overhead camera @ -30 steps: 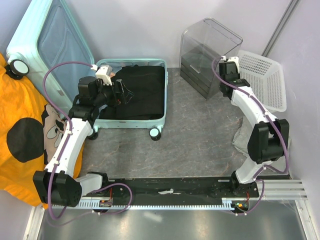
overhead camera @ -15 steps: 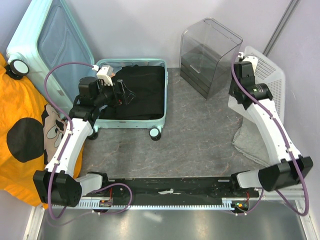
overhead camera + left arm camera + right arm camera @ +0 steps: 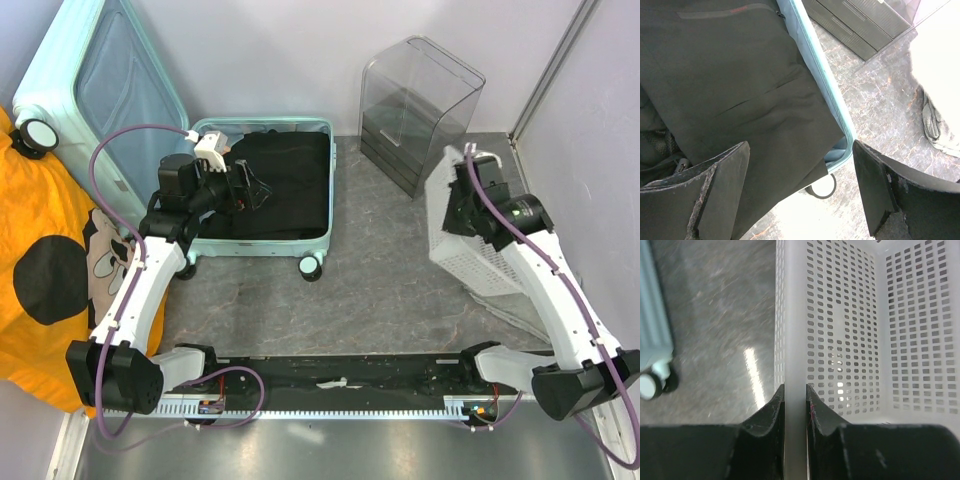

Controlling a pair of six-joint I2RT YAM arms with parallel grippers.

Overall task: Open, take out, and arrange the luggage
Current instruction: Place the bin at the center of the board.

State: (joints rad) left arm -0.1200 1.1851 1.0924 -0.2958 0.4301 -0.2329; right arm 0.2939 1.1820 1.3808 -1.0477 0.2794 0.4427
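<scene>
The mint luggage lies open: its lid [image 3: 90, 90] leans on the back-left wall and its base [image 3: 262, 243] rests on the floor with a black garment [image 3: 285, 185] inside. My left gripper [image 3: 243, 190] hovers open over that garment [image 3: 730, 90], beside the luggage rim [image 3: 826, 87] and a wheel [image 3: 821, 187]; nothing is between its fingers [image 3: 720, 185]. My right gripper [image 3: 462, 195] is shut on the rim of the white mesh basket [image 3: 468, 245], which hangs tilted off the floor. In the right wrist view the jaws pinch that basket's edge [image 3: 795, 340].
A clear plastic box [image 3: 415, 105] stands at the back, right of the luggage. An orange cloth with black patches [image 3: 50, 270] covers the left side. A grey cloth [image 3: 520, 310] lies on the floor under the basket. A wall runs close along the right.
My right arm has swung the white mesh basket from the back-right corner forward and left, tipping it on edge. The left arm has not moved.
</scene>
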